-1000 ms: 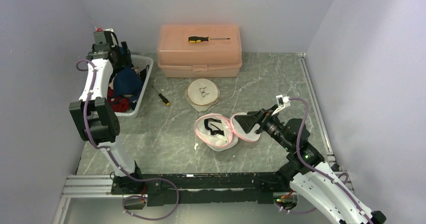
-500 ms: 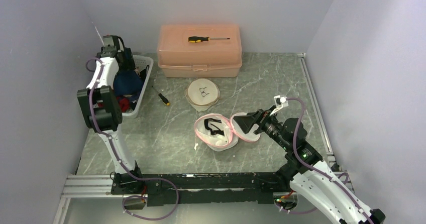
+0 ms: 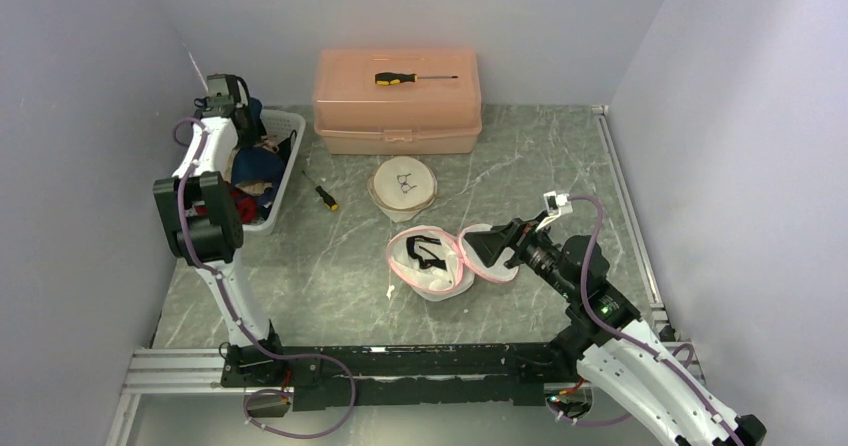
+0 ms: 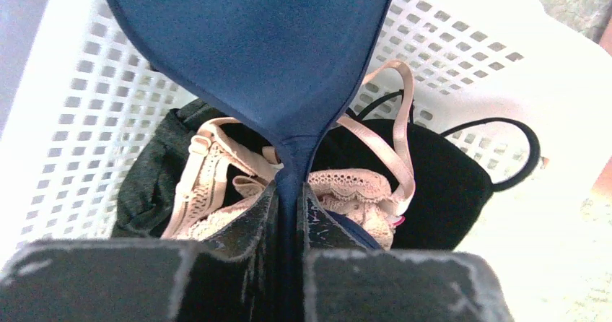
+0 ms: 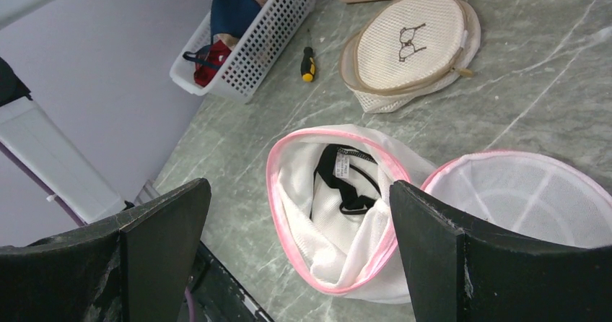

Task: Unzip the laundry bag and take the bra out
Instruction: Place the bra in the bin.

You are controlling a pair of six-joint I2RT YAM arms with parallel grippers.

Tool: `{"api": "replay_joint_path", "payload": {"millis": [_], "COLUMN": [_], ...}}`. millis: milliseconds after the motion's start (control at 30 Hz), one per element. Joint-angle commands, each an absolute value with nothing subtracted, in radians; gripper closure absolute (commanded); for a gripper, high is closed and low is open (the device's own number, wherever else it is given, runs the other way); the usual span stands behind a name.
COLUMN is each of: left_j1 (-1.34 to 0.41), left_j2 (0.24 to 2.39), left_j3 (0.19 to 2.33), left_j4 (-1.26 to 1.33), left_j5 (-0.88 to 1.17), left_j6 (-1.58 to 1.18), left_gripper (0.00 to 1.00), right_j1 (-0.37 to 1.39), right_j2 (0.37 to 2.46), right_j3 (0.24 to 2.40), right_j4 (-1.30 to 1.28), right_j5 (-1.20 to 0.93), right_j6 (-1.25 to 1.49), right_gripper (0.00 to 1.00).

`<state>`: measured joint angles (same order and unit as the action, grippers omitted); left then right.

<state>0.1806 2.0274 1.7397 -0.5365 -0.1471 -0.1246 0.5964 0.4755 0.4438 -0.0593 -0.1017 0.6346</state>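
**A:** Where is the bag sitting?

**B:** The pink-rimmed mesh laundry bag (image 5: 339, 260) is lying unzipped on the green marbled table (image 5: 541, 98), its round lid flap (image 5: 519, 199) folded out to one side. A black bra (image 5: 339, 174) is curling inside it against the soft white netting.

**A:** And the hands?

**B:** The right gripper (image 5: 299, 192) is hovering over the bag with its jaws spread wide, gripping nothing. The left gripper (image 4: 289, 206) is pinching the narrow centre of a pair of navy panties (image 4: 252, 48), and the smooth flat panel is hanging over the white perforated basket (image 4: 86, 84).

**A:** What is worrying you?

**B:** That pinch is catching only a thin band of slick fabric, so I think the panties could slip out. In the basket a beige lace bra (image 4: 339, 188) is tangling with dark garments. As for the bag, nothing is pinning it. Thin straps could snag on the mesh and drag the light bag along.
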Motion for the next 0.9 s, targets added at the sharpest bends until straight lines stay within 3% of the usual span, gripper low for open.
{"api": "replay_joint_path", "payload": {"millis": [0,300,567,600,700,800,867], "left_j1": [0.176,0.176,0.176,0.176,0.176,0.174,0.164], "left_j2": [1.903,1.681,1.704,1.717,1.732,1.726,1.698], "left_j3": [1.748,1.556,1.474,1.477,1.470,1.507,1.528], "left_j4": [-0.543,-0.520,-0.541,-0.547,-0.530,-0.567,-0.569], "left_j5": [-0.172,-0.217,-0.194,-0.204,-0.221,-0.229,-0.240], "left_j6": [-0.112,-0.102,-0.064,-0.068,-0.080,-0.105,-0.102], "left_gripper": [0.92,0.90,0.88,0.84,0.48,0.32,0.08], "right_j1": [0.599,0.599,0.600,0.599,0.599,0.599,0.600], "right_j2": [0.457,0.430,0.420,0.418,0.410,0.410,0.411], "right_j3": [0.440,0.424,0.424,0.426,0.425,0.432,0.436], "right_j4": [-0.011,-0.003,-0.003,-0.003,-0.005,-0.015,-0.017], "right_j5": [-0.097,-0.121,-0.150,-0.150,-0.146,-0.144,-0.141], "right_j6": [0.629,0.644,0.651,0.650,0.649,0.643,0.640], "right_gripper": [0.01,0.01,0.01,0.01,0.01,0.01,0.01]}}
